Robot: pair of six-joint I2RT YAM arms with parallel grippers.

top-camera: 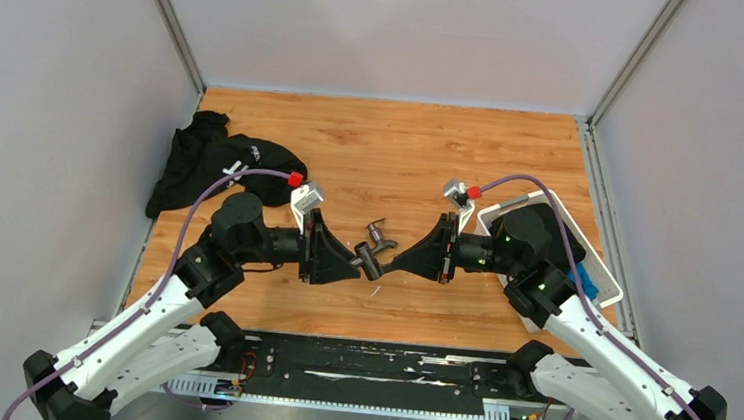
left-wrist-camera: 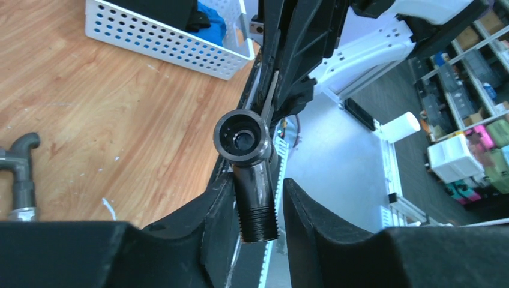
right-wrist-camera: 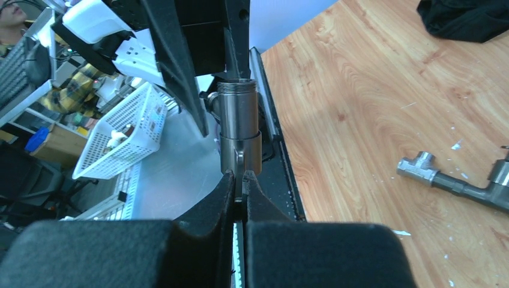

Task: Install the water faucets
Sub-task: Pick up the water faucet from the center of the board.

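A dark-grey faucet piece (top-camera: 370,261) hangs above the table between my two grippers. My right gripper (right-wrist-camera: 240,178) is shut on its thin lever handle, with the round body (right-wrist-camera: 239,129) standing up beyond the fingertips. My left gripper (left-wrist-camera: 258,192) is open around its threaded pipe stub (left-wrist-camera: 258,207); the stub rests against one finger, with a gap to the other. In the top view the left gripper (top-camera: 356,263) and right gripper (top-camera: 399,259) face each other. A second faucet piece (top-camera: 379,237) lies on the wood just behind them, and it also shows in the left wrist view (left-wrist-camera: 21,174) and the right wrist view (right-wrist-camera: 456,180).
A white plastic basket (top-camera: 605,281) holding dark and blue items sits at the table's right edge under my right arm; it also shows in the left wrist view (left-wrist-camera: 162,42). A black cloth garment (top-camera: 211,162) lies at the far left. The black base rail (top-camera: 356,364) runs along the near edge.
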